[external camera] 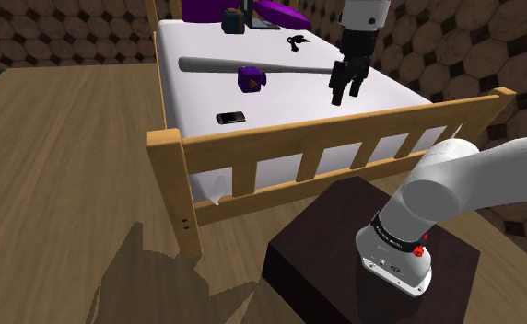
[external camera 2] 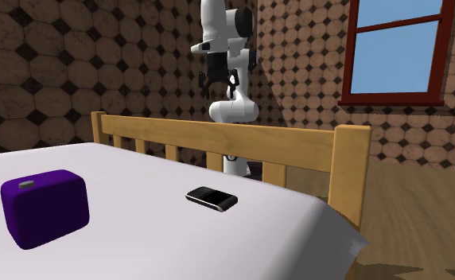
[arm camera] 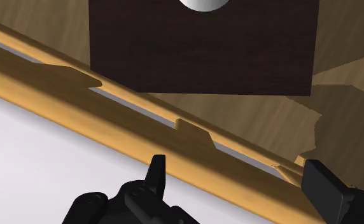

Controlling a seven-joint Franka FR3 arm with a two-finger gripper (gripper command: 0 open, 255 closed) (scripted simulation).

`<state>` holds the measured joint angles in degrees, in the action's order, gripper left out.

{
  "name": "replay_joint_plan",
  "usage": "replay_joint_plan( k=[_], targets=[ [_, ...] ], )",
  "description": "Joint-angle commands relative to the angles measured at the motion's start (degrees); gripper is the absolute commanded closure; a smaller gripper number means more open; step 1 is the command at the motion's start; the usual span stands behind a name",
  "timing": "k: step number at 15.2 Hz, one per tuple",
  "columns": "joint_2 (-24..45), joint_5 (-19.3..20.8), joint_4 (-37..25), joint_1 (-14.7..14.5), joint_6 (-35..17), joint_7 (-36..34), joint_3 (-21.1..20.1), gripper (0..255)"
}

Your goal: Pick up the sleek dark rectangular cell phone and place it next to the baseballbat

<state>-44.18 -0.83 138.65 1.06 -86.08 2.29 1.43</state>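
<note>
Gripper (external camera: 344,96), jaws apart, hovers above the footboard (external camera: 345,130) edge, seemingly well clear of the cell phone (external camera: 231,117).

Notes walls (external camera: 59,28) covered all over in a brown octagon pattern with small dark squares between. Finds a floor (external camera: 68,193) of brown wood planks, with a jagged dark shadow (external camera: 151,276) across it at the shoulder view's lower left. Records one bed (external camera: 289,115) with a plain white top and a light wooden frame: a slatted footboard (external camera: 345,121) between square corner posts (external camera: 171,184). Logs one window (external camera 2: 397,48) at the second exterior view's upper right: red-brown frame, one crossbar, clear blue behind the panes. Sees even, bright light on the bed top and a darker band on the wall just left of the window.
</note>
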Motion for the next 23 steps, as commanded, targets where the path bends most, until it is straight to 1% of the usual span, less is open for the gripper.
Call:
replay_joint_plan(
  k=[1,6,11,17,23],
  targets=[
    [0.0,0.0,0.0,0.0,0.0,0.0,0.0,0],
    [9.0,2.2,-1.1,-1.7,-9.1,8.5,2.8,0],
    [19.1,3.0,-4.3,-3.5,-17.3,16.7,5.0,0],
    [31.6,2.3,-10.7,-5.6,-25.0,26.3,6.6,0],
    [44.1,0.4,-19.3,-7.0,-30.4,35.5,6.7,0]
  ],
)
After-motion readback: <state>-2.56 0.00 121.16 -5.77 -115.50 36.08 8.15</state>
